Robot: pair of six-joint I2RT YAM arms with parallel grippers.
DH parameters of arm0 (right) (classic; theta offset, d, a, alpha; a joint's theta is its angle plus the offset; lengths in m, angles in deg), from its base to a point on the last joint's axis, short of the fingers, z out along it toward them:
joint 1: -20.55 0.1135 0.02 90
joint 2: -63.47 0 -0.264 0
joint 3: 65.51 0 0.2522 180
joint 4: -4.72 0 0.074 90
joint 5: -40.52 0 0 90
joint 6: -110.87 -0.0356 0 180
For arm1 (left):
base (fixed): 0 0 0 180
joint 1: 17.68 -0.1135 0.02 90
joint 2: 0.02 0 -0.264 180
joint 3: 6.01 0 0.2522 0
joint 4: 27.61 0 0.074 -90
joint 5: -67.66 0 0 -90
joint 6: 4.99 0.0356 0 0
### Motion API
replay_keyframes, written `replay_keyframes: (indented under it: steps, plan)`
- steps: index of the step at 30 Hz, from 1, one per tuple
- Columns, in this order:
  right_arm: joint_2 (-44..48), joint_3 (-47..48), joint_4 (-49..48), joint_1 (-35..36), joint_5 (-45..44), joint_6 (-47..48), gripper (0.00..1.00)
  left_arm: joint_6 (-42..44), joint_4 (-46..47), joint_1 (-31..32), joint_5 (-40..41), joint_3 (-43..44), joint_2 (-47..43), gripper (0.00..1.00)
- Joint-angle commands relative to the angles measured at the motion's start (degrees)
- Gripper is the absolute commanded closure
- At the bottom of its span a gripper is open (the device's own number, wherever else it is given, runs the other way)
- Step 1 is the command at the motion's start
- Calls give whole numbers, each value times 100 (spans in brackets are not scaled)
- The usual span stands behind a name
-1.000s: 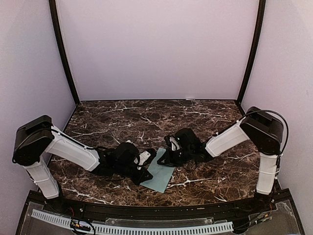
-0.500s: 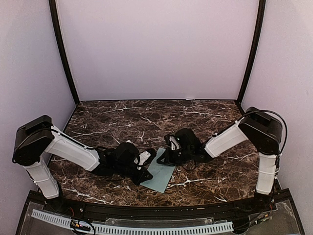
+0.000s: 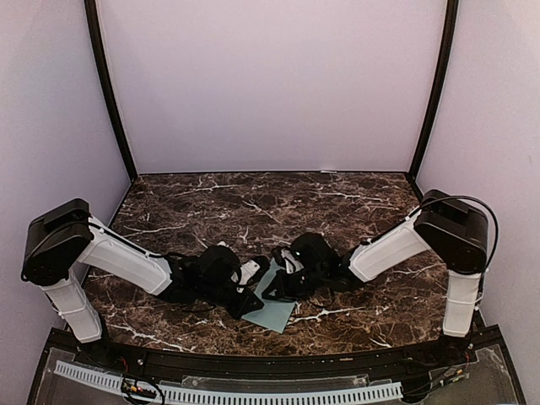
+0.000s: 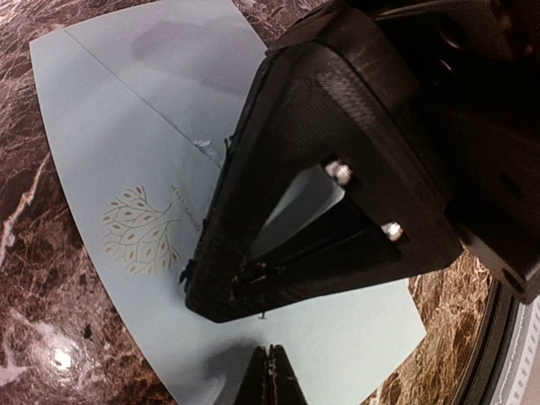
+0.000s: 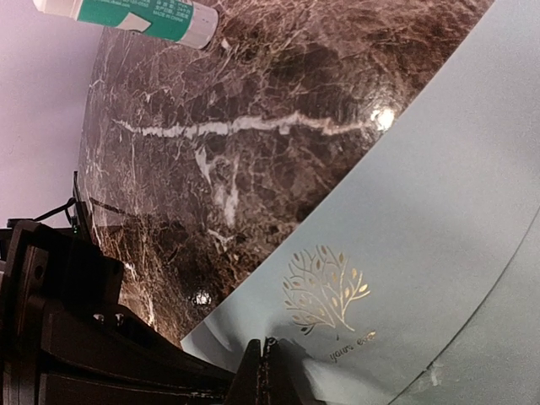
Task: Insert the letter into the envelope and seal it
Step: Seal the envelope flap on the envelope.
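Observation:
The pale teal envelope (image 3: 276,311) lies flat on the marble table, between the two arms. It bears a gold tree print (image 4: 139,229) (image 5: 323,288) and a straight crease. My left gripper (image 3: 245,302) (image 4: 271,354) is shut, its tips resting on the envelope's near part. My right gripper (image 3: 272,293) (image 5: 263,348) is also shut, tips down on the envelope beside the tree print. In the left wrist view the right gripper's black body (image 4: 337,160) covers much of the envelope (image 4: 110,143). The letter is not visible in any view.
A green and white glue stick (image 5: 126,13) lies on the marble beyond the envelope (image 5: 439,202). The left gripper's black body (image 5: 76,337) fills the lower left of the right wrist view. Dark marble table (image 3: 253,202) stretches back to the walls.
My right gripper has moved left and toward the near edge, further over the envelope and closer to the left gripper. The left arm has stayed put.

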Motion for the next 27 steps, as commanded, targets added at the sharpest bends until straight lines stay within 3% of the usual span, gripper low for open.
replay_keyframes:
  steps: [1, 18, 25, 27]
  plan:
    - [-99, -105, 966, -67, -164, 174, 100, 70, -658, 21, 158, -136, 55, 100]
    - [-391, 154, 1080, -796, -555, 685, 100, 71, -655, 21, 172, -144, 21, 100]
    - [86, 261, 718, -795, 142, 876, 100, 117, -1019, 21, 121, 261, -132, 99]
    - [408, 458, 956, -797, 198, 978, 100, 195, -1307, 21, 90, 615, -305, 93]
